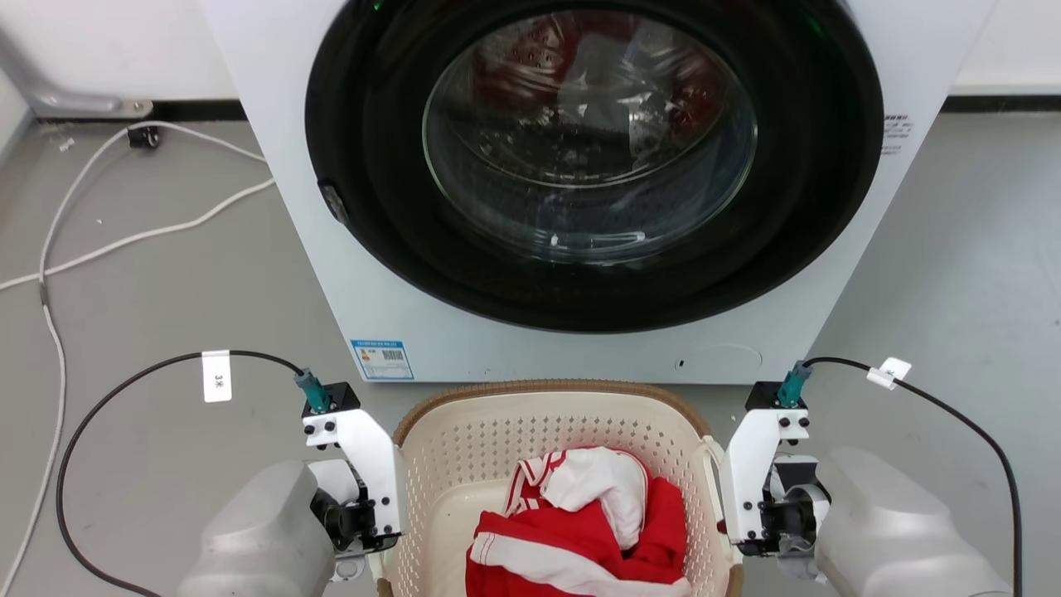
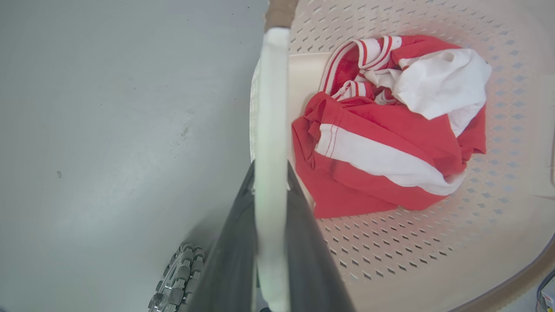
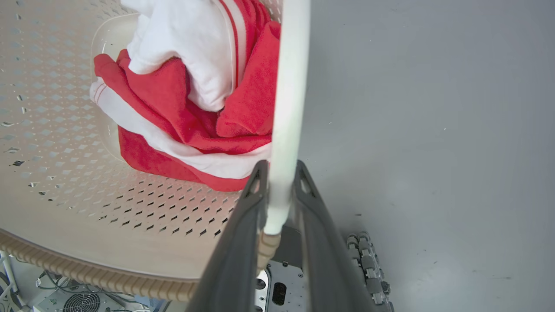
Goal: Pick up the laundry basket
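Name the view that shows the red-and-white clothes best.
Left wrist view: the clothes lie nearly whole in the basket. The head view crops them at its bottom edge; in the right wrist view the handle covers part.

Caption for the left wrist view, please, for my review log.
Left gripper clamped on the white side handle of the laundry basket; red-and-white garment crumpled inside, grey floor beside.
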Available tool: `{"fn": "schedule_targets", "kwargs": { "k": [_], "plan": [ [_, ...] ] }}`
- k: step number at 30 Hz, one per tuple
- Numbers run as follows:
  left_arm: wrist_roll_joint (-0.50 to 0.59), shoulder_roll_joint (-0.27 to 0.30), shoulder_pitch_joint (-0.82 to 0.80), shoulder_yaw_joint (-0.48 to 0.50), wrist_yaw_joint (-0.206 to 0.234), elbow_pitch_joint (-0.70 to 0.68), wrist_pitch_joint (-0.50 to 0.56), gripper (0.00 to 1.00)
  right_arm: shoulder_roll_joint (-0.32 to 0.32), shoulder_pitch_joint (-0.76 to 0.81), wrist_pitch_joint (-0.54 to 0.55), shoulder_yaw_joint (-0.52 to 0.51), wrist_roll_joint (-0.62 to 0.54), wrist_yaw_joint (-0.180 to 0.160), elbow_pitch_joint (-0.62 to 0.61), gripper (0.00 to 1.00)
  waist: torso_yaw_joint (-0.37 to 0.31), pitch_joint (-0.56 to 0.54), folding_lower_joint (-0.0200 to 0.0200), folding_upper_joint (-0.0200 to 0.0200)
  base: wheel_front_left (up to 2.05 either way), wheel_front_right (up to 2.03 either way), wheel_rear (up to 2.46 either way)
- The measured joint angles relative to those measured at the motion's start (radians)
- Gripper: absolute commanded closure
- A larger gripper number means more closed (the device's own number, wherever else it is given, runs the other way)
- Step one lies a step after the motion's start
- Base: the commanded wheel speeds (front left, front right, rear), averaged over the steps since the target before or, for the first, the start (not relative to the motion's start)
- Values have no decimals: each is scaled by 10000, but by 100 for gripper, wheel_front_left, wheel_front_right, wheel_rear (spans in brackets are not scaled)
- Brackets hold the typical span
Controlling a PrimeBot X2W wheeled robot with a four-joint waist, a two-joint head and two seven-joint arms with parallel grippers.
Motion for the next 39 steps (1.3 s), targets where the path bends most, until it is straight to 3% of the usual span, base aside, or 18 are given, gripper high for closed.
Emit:
{"fn": "schedule_targets", "kwargs": {
  "k": [12, 39],
  "plan": [
    [-255, -40, 239, -123, 0, 100, 435, 100, -6, 401, 934, -437, 127, 0, 52, 100, -61, -618, 0, 0, 0, 0, 0],
    [-497, -138, 415, -366, 0, 117, 209, 100, -6, 535, 882, -1287, -708, 0, 56, 100, -53, -642, 2, 0, 0, 0, 0]
  ]
}}
